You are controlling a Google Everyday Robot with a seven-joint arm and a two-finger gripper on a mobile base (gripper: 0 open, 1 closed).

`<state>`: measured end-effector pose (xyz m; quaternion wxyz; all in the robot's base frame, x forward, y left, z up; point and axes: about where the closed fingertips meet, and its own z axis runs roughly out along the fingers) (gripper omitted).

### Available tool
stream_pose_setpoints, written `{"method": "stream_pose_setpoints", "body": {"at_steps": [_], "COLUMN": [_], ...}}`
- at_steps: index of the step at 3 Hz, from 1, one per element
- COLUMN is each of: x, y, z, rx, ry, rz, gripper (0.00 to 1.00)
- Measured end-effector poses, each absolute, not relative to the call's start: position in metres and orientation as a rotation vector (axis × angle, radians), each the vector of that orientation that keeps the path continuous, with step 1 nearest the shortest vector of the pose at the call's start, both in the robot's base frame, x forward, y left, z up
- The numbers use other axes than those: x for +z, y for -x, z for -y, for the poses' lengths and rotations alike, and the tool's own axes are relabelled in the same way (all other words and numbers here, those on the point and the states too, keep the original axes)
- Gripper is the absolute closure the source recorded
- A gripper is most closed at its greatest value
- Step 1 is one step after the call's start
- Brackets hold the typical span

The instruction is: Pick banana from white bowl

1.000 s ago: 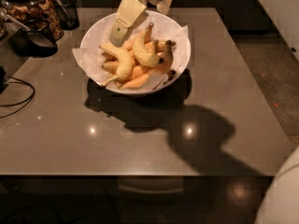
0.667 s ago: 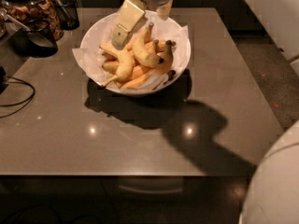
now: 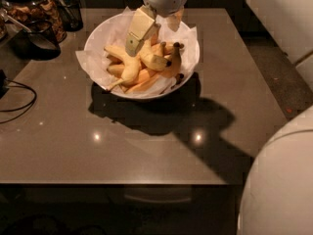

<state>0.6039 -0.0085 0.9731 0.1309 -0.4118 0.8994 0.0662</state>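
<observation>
**The banana lies just right of and below the open claw**

The wide grey-brown square table [image 3: 146, 146] fills most of the camera view. A rounded white part of the robot body [image 3: 281, 180] covers the lower right corner. At the far side of the table stands the large round white bowl lined with crumpled white paper [image 3: 95, 37], and a heap of yellow bananas lies in it. A dark glass jar with brownish contents [image 3: 36, 6] stands well apart at the far left.

The cream-coloured two-finger gripper [image 3: 152, 37] comes down into the bowl from the far edge. Its fingers stand apart, so the claw is open and holds nothing. The longer left finger [image 3: 138, 31] reaches down to the middle of the heap. The other finger is shorter in view, near the far right rim.

The plump, strongly curved bright yellow banana [image 3: 172, 66] is on the right side of the heap. Its thick dark stem points to the far side and its black tip is near the right rim. Its long axis runs roughly from far to near, and it lies just right of the left finger and nearer to the camera than the claw's middle.

I judge that the claw must shift a little to the right and towards the camera, then lower, so that the fingers stand across the banana's body.
</observation>
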Motion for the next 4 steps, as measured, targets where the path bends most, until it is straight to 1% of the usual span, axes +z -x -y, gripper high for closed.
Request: {"method": "stream_pose_setpoints", "body": {"at_steps": [1, 3, 4], "x": [0.9658, 0.9593, 0.9583], "y": [-0.6060, -0.6064, -0.6063], "z": [0.0098, 0.0073, 0.0061], "rx": [0.184, 0.135, 0.106], "ry": [1.184, 1.182, 1.185], "rz": [-2.631, -2.646, -2.649], "gripper": [0.21, 0.26, 0.31]}}
